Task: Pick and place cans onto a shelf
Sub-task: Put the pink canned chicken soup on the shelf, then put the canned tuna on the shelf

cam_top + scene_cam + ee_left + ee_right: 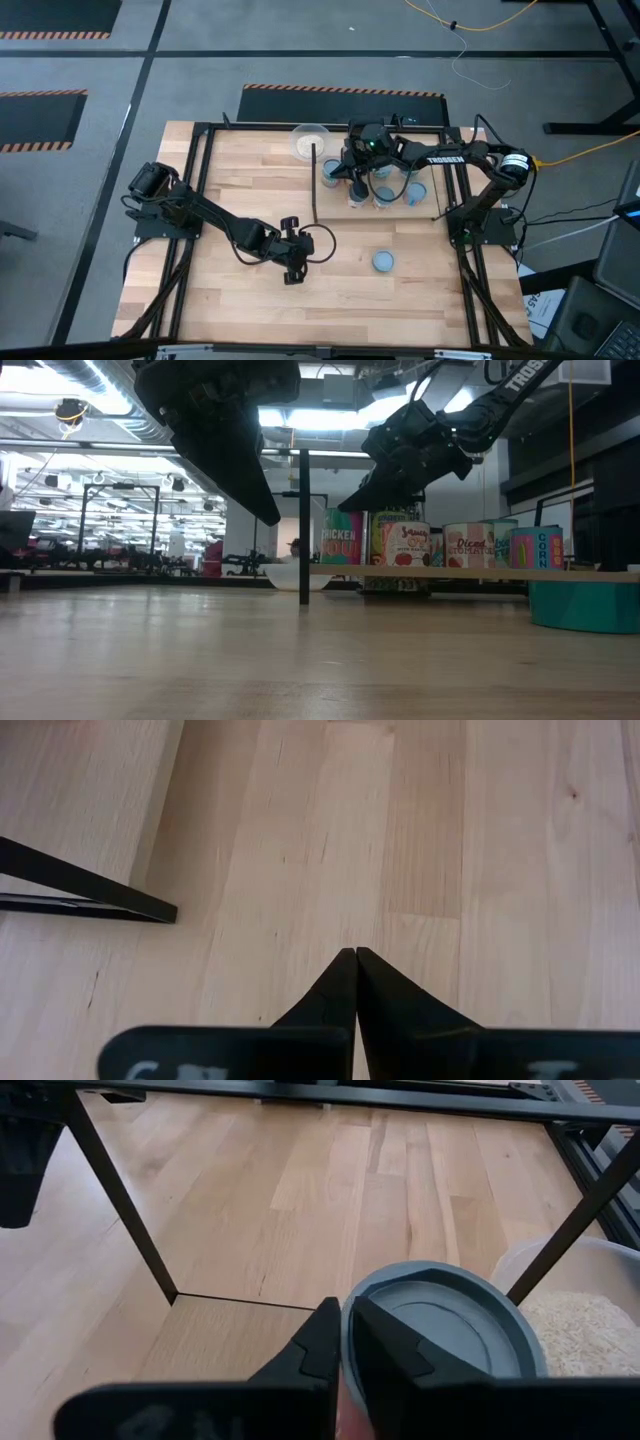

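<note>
Several cans (385,192) lined up on shelf (470,572); one lone can (383,261) left on table (240,175). Right gripper (348,1342) pinching rim of can top (440,1320), evidently at placement. Left gripper (355,960) closed, empty, parked low over table, clear of work.

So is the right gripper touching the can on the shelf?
Touching. In the right wrist view the right gripper has its fingers pinched over the rim of the can, one inside, one outside.

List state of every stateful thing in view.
Left gripper: shut, empty, above bare tabletop.
Right gripper: pinching rim of grey-topped can, over the pale wooden shelf.
Other cans on shelf: upright.
Lone teal can: upright on table, off shelf.
Translucent bowl: holds rice.
</note>
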Available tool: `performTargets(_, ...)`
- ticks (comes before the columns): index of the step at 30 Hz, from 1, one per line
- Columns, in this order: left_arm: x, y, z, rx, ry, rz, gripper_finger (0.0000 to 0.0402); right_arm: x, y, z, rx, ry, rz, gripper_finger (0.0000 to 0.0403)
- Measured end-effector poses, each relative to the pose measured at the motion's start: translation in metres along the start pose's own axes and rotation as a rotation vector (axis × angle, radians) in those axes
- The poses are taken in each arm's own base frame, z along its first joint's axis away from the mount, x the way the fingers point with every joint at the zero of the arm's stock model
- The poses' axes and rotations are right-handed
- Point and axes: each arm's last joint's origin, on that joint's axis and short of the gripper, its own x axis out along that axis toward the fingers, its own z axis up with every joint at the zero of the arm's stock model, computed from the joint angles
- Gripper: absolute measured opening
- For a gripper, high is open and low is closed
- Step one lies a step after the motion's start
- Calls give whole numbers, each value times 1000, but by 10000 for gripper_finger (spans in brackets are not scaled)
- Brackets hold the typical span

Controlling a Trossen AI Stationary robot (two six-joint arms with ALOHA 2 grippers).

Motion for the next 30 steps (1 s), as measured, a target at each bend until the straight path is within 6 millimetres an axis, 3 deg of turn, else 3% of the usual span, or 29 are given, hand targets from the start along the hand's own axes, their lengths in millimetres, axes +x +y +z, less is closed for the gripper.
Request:
performTargets(18, 0, 0, 0, -1, 0, 0, 0, -7, 2, 8, 41, -28, -9, 58)
performTargets(26, 0, 0, 0, -3, 0, -1, 0, -46, 14, 46, -8, -151, -42, 58)
performTargets(30, 0, 0, 0, -3, 0, -1, 0, -70, 30, 61, 71, -176, -19, 59)
